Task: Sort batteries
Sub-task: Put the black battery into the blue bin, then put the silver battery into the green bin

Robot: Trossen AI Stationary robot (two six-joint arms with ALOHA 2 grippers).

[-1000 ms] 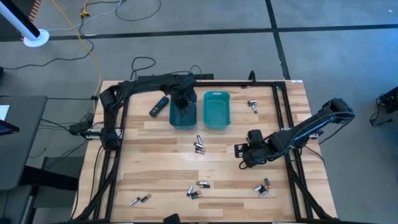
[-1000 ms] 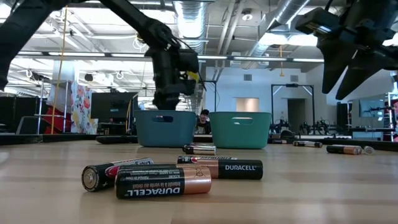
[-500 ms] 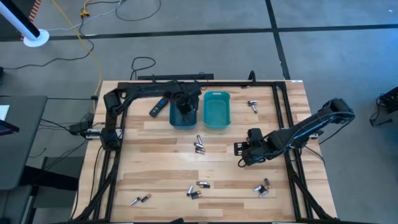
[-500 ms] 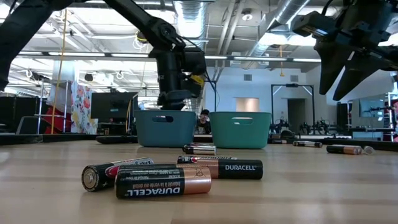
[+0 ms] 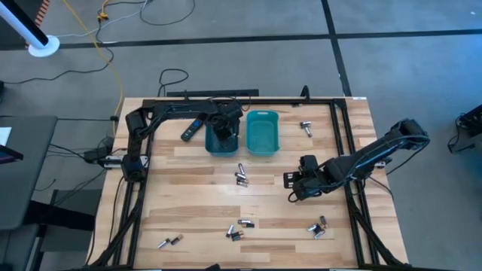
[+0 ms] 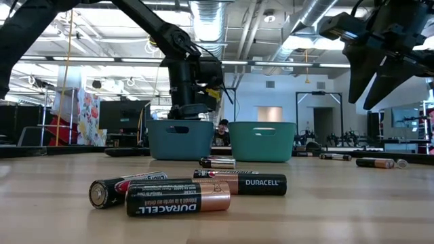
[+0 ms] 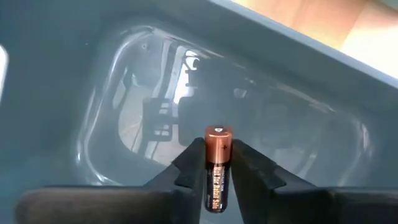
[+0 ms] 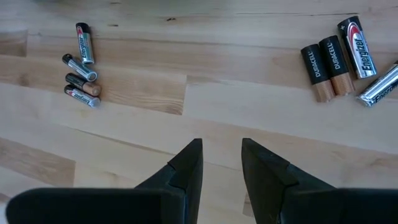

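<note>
a small copper-topped black cylindrical battery point(image 7: 217, 168) stands between the left pincer point(image 7: 218, 163) fingers, grasped, inside the dark teal plastic bin point(image 5: 221, 141); right pincer point(image 8: 221, 163) hangs parted, empty, over the wooden table point(image 5: 196, 203).

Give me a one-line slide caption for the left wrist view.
Left gripper holds a copper-topped battery between its fingers above the blue bin.

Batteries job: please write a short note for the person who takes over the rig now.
Left gripper: over the darker teal bin, a copper-topped battery between its jaws.
Right gripper: open, empty, above bare table on the right side.
Done: this bin shows no cells in it; the lighter teal bin looks empty.
Left: batteries lie in small groups, centre, front, right-rear.
</note>
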